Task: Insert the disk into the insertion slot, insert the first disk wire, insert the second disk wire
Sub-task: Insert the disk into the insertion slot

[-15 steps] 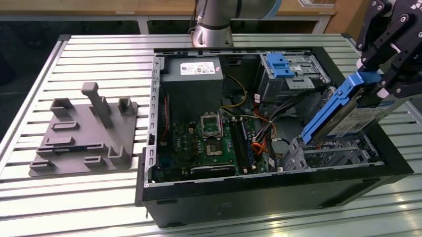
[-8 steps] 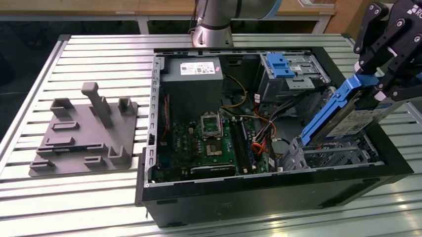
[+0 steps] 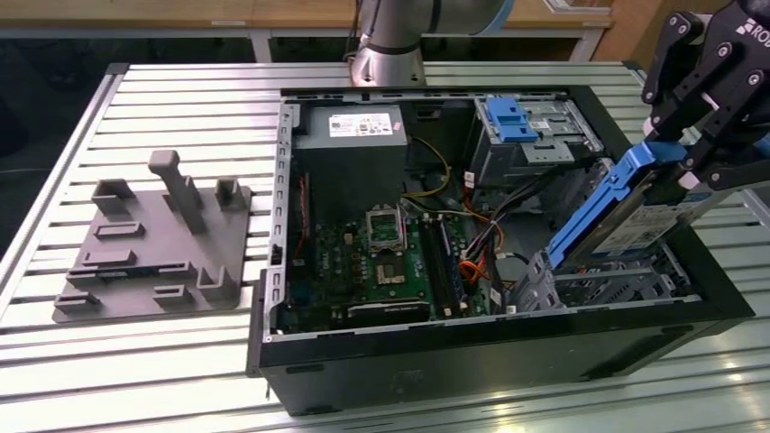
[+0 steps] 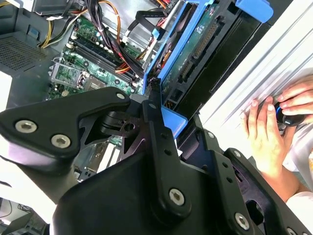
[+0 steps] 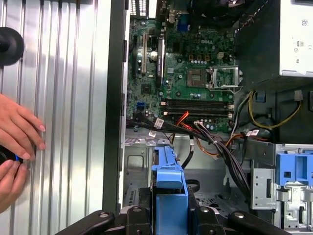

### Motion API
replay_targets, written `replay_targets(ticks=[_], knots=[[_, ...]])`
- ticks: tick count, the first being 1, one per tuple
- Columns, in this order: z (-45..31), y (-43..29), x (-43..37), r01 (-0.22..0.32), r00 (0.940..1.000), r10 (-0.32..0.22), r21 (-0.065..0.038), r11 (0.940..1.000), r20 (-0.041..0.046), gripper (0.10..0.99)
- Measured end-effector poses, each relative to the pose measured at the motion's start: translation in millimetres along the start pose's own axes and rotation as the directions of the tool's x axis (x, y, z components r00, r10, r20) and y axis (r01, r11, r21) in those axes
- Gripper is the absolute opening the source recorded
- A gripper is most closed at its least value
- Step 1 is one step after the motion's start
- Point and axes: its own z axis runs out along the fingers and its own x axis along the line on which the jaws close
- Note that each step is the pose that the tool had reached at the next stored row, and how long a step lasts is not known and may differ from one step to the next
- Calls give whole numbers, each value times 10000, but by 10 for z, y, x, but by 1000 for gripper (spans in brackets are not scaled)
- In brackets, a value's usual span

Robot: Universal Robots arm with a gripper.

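Observation:
My gripper [image 3: 694,152] is shut on the upper end of the disk [image 3: 616,215], a silver drive in a bright blue frame. The disk hangs steeply tilted at the exterior view's right, and its lower end reaches down to the insertion slot [image 3: 608,287], a low perforated silver cage in the near right corner of the open computer case [image 3: 481,356]. In the second wrist view the black fingers [image 4: 155,122] clamp the blue handle, and the disk [image 4: 195,41] runs away from them into the case. In the first wrist view the blue frame [image 5: 168,178] stands just past my gripper [image 5: 168,220].
A taller grey cage with a blue latch [image 3: 515,119] stands behind the slot. Loose red, black and orange cables [image 3: 481,248] lie between the motherboard [image 3: 385,262] and the slot. A grey fixture plate [image 3: 157,244] sits at the exterior view's left. A person's hands [image 5: 14,142] rest on the slatted table beside the case.

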Motion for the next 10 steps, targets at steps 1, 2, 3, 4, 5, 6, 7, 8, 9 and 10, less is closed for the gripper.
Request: replay_targets(ticks=[1,2,3,4,5,6,7,8,9,10], knots=[[5,0,0,0,10000,0,0,10000,0,361],[9,0,1,0,10000,0,0,10000,1,361],[13,-1,2,0,10000,0,0,10000,1,361],[17,-1,2,0,10000,0,0,10000,0,361],[22,-1,3,0,10000,0,0,10000,0,361],[28,-1,3,0,10000,0,0,10000,0,361],[36,-2,4,0,10000,0,0,10000,0,361],[42,-2,4,0,10000,0,0,10000,0,361],[50,-2,5,0,10000,0,0,10000,0,361],[57,-3,5,0,10000,0,0,10000,0,361]])
